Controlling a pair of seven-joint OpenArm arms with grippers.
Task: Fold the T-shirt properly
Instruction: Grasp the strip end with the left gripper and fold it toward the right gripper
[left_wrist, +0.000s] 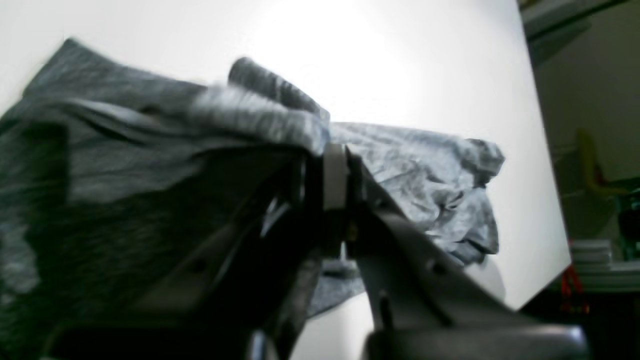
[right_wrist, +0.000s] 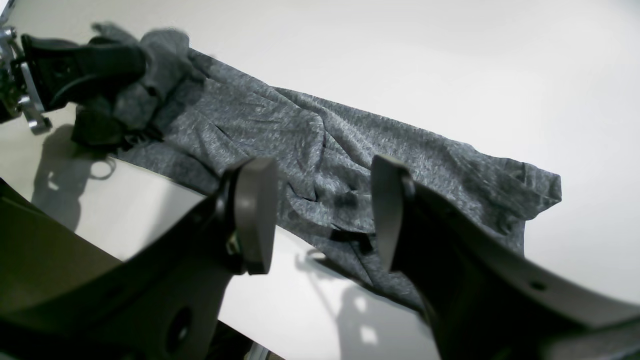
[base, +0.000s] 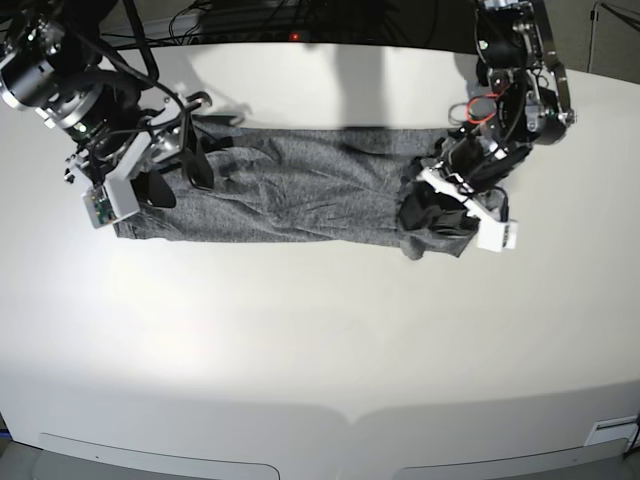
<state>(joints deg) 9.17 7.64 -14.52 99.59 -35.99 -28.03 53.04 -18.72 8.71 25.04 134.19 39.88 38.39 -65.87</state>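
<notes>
The heather-grey T-shirt (base: 300, 190) lies as a long, wrinkled band across the far half of the white table (base: 320, 340). My left gripper (base: 428, 212), on the base view's right, is shut on a bunched end of the shirt. In the left wrist view its jaws (left_wrist: 335, 175) are closed, with fabric (left_wrist: 125, 165) draped over them and lifted. My right gripper (base: 182, 172) is open and empty over the shirt's other end. In the right wrist view its fingers (right_wrist: 322, 215) straddle the cloth (right_wrist: 310, 135) from above, and the left gripper (right_wrist: 85, 65) shows at the far end.
Dark cables (base: 300, 20) run along the table's back edge, and a red cable (base: 485, 105) hangs by the left arm. The table's edge (left_wrist: 550, 210) is close to the shirt's end, with shelves (left_wrist: 595, 255) beyond it.
</notes>
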